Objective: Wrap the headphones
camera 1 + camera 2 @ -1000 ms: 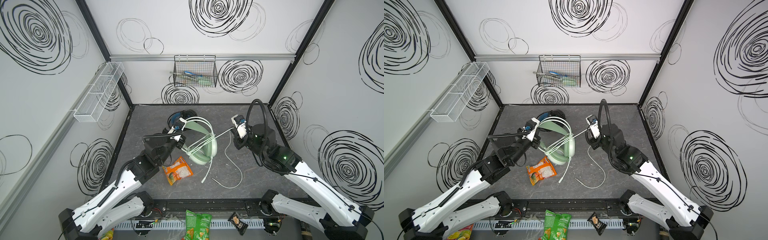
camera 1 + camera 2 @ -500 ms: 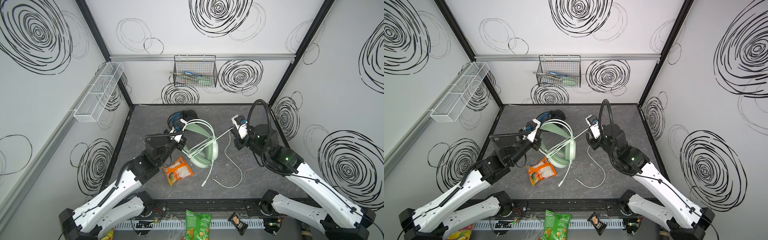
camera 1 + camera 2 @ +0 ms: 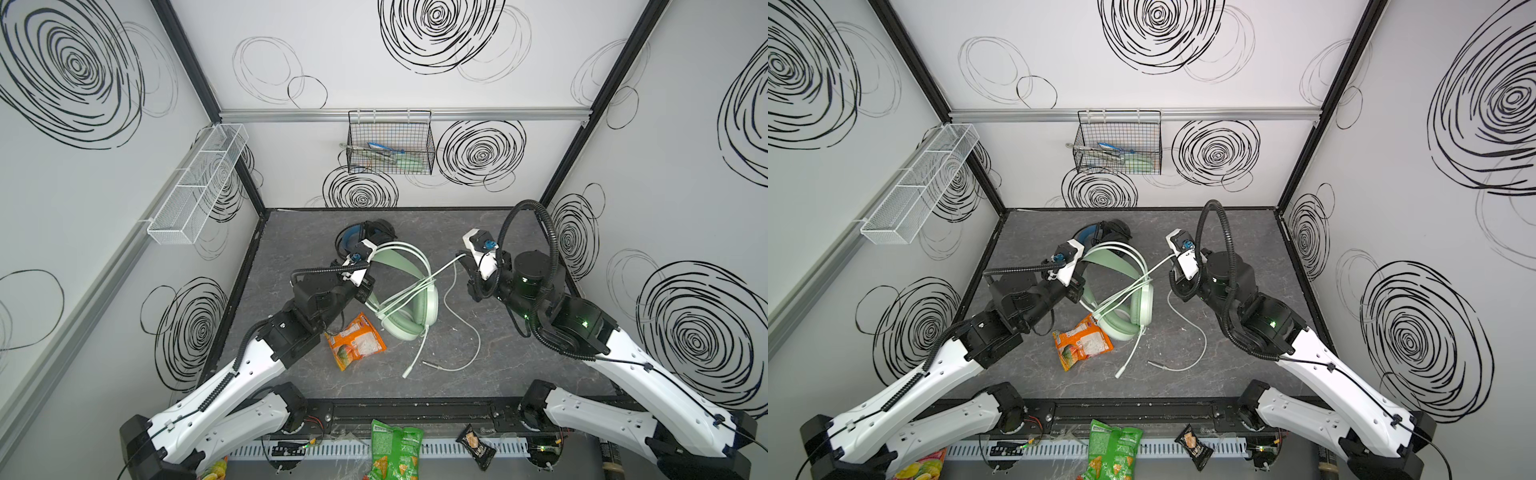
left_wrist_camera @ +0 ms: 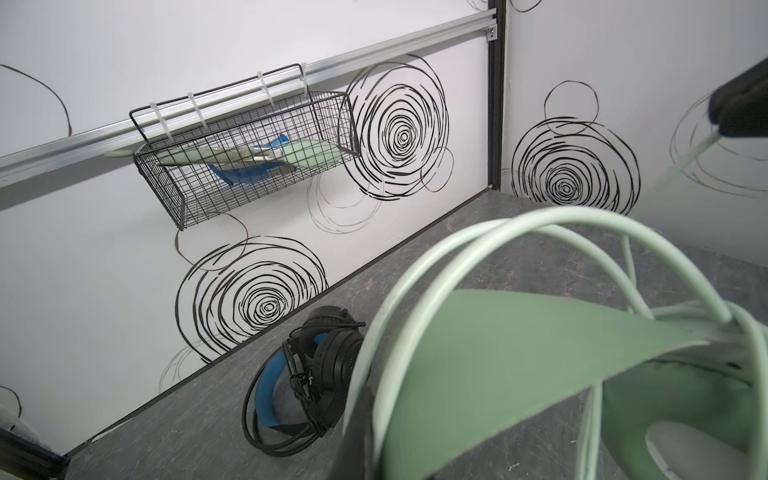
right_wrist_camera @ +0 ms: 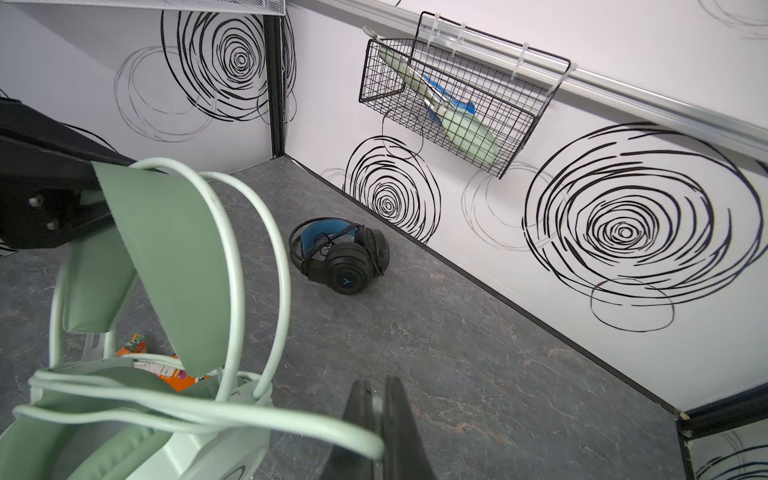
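Mint headset (image 3: 415,307) now nearer snack bag (image 3: 355,340), band (image 3: 395,261) in left hand (image 3: 365,291), cable (image 3: 445,267) pinched in right hand (image 5: 378,415).

a green headset (image 4: 519,353) fills the near side, its broad band and thin hoops blurred, its pale cable (image 4: 681,168) stretched taut. beyond it a black headset (image 4: 332,353) with blue lining lies on the grey table (image 4: 166,436), its cord looped round it. a wire basket (image 4: 199,203) hangs on the wall above.

Orange snack packet (image 3: 355,341), perhaps crisps
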You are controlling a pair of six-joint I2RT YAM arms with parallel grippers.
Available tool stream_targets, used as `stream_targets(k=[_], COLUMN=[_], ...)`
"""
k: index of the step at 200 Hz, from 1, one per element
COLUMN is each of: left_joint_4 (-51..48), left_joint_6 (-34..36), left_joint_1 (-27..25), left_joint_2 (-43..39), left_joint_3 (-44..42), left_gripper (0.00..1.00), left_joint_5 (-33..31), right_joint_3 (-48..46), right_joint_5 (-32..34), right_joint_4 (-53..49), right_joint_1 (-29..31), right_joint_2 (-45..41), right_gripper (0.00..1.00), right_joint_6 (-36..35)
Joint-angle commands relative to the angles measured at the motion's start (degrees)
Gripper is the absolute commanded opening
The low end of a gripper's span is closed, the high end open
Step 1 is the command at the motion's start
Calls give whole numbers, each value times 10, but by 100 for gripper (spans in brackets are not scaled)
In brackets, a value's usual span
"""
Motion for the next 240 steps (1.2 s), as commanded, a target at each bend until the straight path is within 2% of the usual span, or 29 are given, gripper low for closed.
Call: stream_targets(k=[1,68,106,152,240], left_joint_4=[-7,-13,-16,-16,11], left_joint_6=[4,-23,-47,-79,-154], left_joint_1=[7,7,7,6,6], left_joint_2=[-21,-49,-60,-68,-74], left_joint_3=[-4,5,23,46,75], left_gripper=[0,0,0,0,0], left_joint_5=[18,55,89,121,156], right_joint_3=[-1,-42,-70,-117,-157], right_joint_5=[60,26,-5,-75,-108], right_joint_4=[59,81,115,179,224], right_joint_1=[-10,-65,-67,-67,-67], right_joint_2=[-7,-14,-18,-48,-63], right_gripper=[0,0,6,12,19], right_joint_6=[1,11,6,-9,-12])
